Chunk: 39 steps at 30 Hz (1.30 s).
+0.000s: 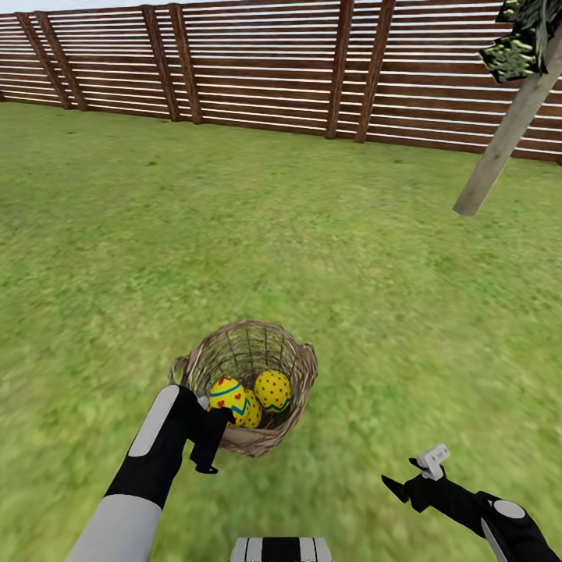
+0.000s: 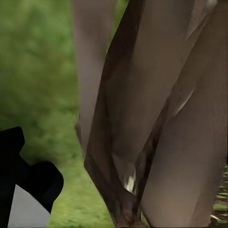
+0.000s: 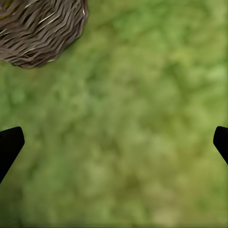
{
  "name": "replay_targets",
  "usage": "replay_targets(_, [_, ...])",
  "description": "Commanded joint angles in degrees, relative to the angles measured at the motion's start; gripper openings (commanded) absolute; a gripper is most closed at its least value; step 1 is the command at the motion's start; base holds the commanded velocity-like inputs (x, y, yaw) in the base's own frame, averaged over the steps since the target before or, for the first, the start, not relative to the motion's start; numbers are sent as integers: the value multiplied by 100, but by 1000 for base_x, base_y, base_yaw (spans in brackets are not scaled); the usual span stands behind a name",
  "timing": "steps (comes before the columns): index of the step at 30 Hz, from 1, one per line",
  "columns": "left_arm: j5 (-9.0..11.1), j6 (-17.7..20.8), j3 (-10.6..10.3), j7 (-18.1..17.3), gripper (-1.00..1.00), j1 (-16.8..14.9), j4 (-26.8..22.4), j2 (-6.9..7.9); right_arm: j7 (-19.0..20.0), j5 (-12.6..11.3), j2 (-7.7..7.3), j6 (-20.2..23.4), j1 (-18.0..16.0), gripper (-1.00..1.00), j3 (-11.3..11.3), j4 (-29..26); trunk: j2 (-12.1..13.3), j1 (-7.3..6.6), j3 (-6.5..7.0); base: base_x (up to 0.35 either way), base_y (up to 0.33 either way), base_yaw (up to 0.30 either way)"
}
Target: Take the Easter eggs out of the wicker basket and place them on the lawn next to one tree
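Observation:
The brown wicker basket [image 1: 300, 367] stands upright on the lawn [image 1: 234, 234] just ahead of me. Inside lie yellow Easter eggs: one with red hearts at the left, one [image 1: 273, 389] with red dots at the right, and a third [image 1: 253, 411] peeking out between them. My left gripper [image 1: 208, 451] hangs against the basket's near left rim, fingers pointing down. In the left wrist view, woven twigs [image 2: 156, 118] loom very close. My right gripper [image 1: 410, 473] hovers open over bare grass, right of the basket [image 3: 38, 28]. A grey-brown tree trunk [image 1: 506, 136] leans at the far right.
A brown slatted wooden fence [image 1: 257, 70] closes off the back of the lawn. Dark foliage [image 1: 521, 37] hangs near the trunk's top. Open grass stretches between the basket and the tree.

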Motion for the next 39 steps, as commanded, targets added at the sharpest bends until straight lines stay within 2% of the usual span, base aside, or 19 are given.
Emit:
replay_targets(1, [4, 60, 3, 28, 100, -3, -4, -1, 35, 24, 3, 34, -2, 100, -14, -9, -43, 21, -23, 0, 0, 0])
replay_targets(10, [5, 60, 2, 28, 100, -3, -14, -1, 35, 24, 3, 34, -2, 100, -14, -10, -83, 43, -41, 0, 0, 0])
replay_targets(11, [2, 60, -1, 28, -100, -3, -17, -1, 35, 24, 3, 34, -2, 100, -14, -10, -83, 43, -41, 0, 0, 0])
replay_targets(39, [5, 79, -5, 28, -100, -3, -41, 1, 35, 24, 3, 34, -2, 100, -5, -10, -83, 43, -41, 0, 0, 0])
